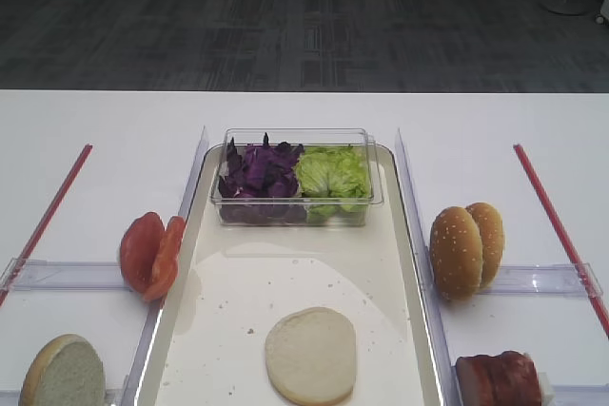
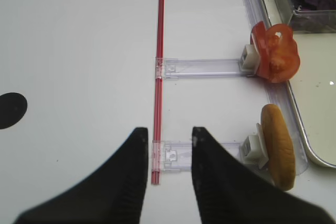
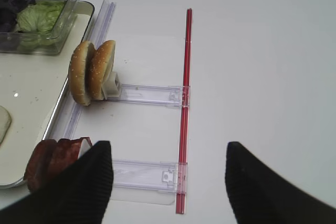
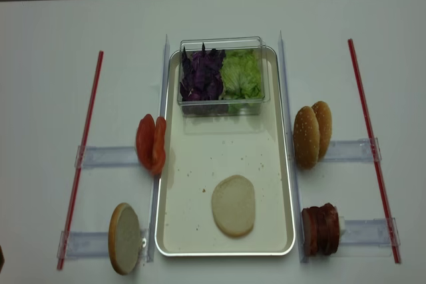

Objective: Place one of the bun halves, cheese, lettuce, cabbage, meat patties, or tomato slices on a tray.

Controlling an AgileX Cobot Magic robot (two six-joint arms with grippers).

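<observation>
Since a pale bun half [image 4: 233, 205] already lies flat on the tray [image 4: 172, 184], both arms should hold clear: left gripper [image 2: 167, 145] narrowly parted, empty; right gripper [image 3: 168, 156] wide, empty.

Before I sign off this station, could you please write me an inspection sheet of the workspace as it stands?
Surface: white table, no spills seen.
Job's things: tray with crumbs; one bun half flat on it; another bun half on edge at its left; tomato slices left; meat patties right; cabbage and lettuce in a clear tub on the tray.
Clutter: two sesame buns; red rods.
End effectors: left end effector partly open, empty; right end effector open, empty.
Cables: nothing seen.
Surroundings: dark carpet.
</observation>
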